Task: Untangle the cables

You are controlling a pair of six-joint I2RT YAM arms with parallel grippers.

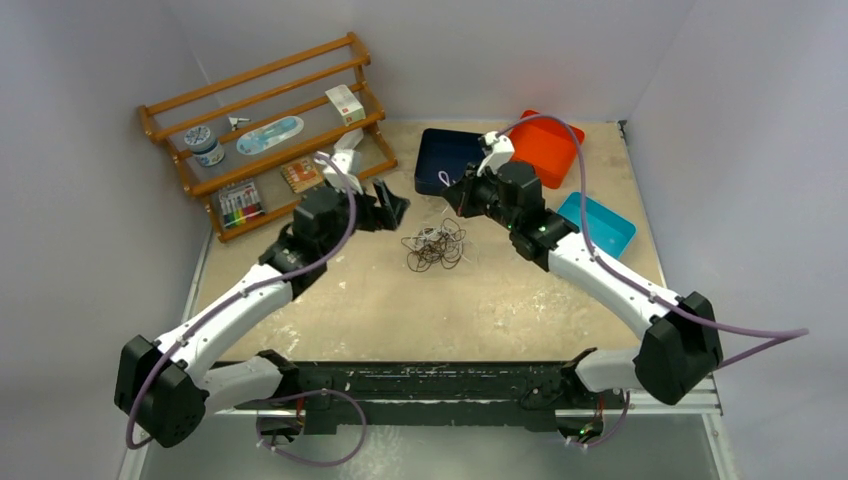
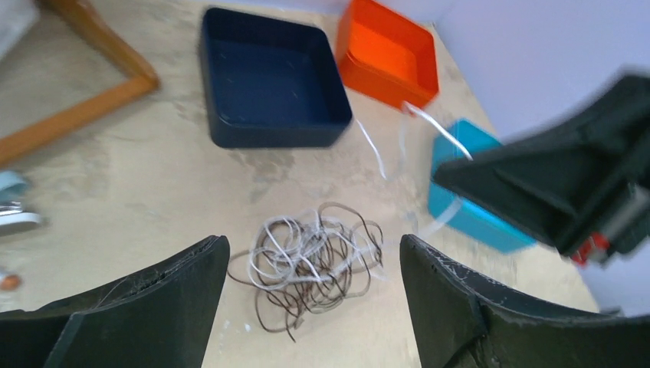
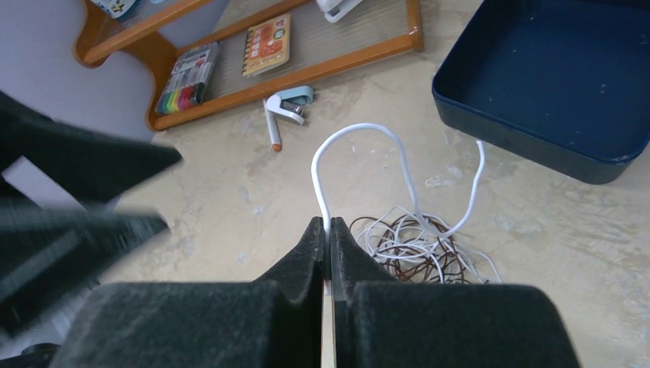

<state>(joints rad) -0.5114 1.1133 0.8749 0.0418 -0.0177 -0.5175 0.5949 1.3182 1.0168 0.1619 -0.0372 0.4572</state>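
The cables (image 1: 435, 247) lie mid-table as a palm-sized knot of thin white and dark brown loops. My right gripper (image 3: 327, 226) is shut on a white cable (image 3: 360, 129) that arches up from the knot (image 3: 414, 249) and runs down between the fingers. From above, that gripper (image 1: 457, 193) hangs just behind and right of the knot. My left gripper (image 2: 313, 241) stands open, its fingers apart on either side of the knot (image 2: 314, 261) and nearer the camera, touching nothing. From above, the left gripper (image 1: 392, 205) is left of the knot.
A navy tray (image 1: 450, 155), an orange tray (image 1: 548, 148) and a teal tray (image 1: 600, 222) sit behind and right of the knot. A wooden rack (image 1: 270, 130) with small items stands at the back left. A stapler (image 3: 287, 107) lies beside the rack.
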